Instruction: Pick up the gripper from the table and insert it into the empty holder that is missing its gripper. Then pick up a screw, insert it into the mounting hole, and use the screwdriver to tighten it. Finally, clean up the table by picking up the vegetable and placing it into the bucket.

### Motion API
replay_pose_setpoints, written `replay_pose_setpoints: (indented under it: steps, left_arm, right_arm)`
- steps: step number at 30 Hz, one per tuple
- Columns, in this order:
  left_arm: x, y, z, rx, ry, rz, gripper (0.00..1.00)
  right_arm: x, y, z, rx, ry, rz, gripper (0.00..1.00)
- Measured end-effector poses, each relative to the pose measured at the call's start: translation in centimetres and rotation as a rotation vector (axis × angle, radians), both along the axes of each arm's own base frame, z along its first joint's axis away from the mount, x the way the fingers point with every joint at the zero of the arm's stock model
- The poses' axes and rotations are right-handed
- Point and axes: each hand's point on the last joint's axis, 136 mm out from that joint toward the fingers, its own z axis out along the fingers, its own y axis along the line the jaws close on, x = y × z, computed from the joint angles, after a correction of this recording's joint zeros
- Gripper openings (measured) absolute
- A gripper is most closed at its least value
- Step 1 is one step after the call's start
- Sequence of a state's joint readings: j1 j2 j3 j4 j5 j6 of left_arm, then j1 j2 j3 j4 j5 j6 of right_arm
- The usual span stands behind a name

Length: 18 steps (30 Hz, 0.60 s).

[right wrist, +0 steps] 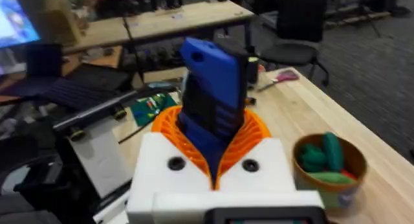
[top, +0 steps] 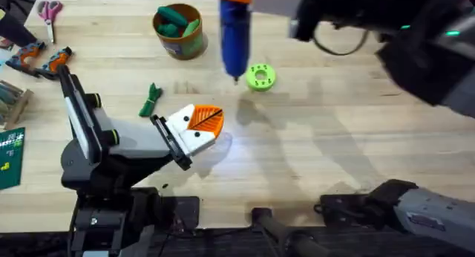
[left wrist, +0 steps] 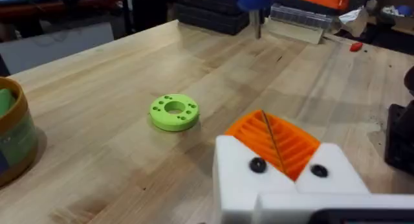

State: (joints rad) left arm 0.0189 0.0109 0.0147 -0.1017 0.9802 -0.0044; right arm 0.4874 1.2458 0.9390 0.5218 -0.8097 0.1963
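Pale wooden planks made up the table (top: 349, 138), with a lime-green ring (top: 260, 76) lying flat on it as the handiest landmark. Just beside the ring, the screwdriver (top: 234, 34) stood upright with its metal tip down, clamped between the orange pads of the right gripper (right wrist: 213, 156). Beyond it sat the bucket (top: 179, 32), with green toy pieces inside. On the near side of the ring, the left gripper (top: 204, 123) hovered above the boards with its ribbed fingers pressed together on nothing. Between that gripper and the bucket, the vegetable (top: 151, 99) lay on the bare wood, well apart from the ring.
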Motion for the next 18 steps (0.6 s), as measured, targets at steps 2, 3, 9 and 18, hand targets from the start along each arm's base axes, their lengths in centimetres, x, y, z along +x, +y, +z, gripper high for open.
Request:
replay_pose_setpoints:
  steps: [2, 3, 9, 18]
  left_arm:
    - [0.0, 0.0, 0.0, 0.0, 0.0, 0.0, 0.014]
    - [0.0, 0.0, 0.0, 0.0, 0.0, 0.0, 0.014]
    - [0.0, 0.0, 0.0, 0.0, 0.0, 0.0, 0.014]
    - [0.0, 0.0, 0.0, 0.0, 0.0, 0.0, 0.014]
  right_arm:
    - [-0.3, 1.2, 0.0, 0.018, -0.003, 0.033, 0.028]
    - [-0.6, 1.7, 0.0, 0.027, -0.009, 0.052, 0.028]
    - [-3.6, 4.1, 0.9, 0.062, -0.059, 0.153, 0.028]
    - [-7.0, 6.1, 1.2, 0.061, -0.161, 0.245, 0.028]
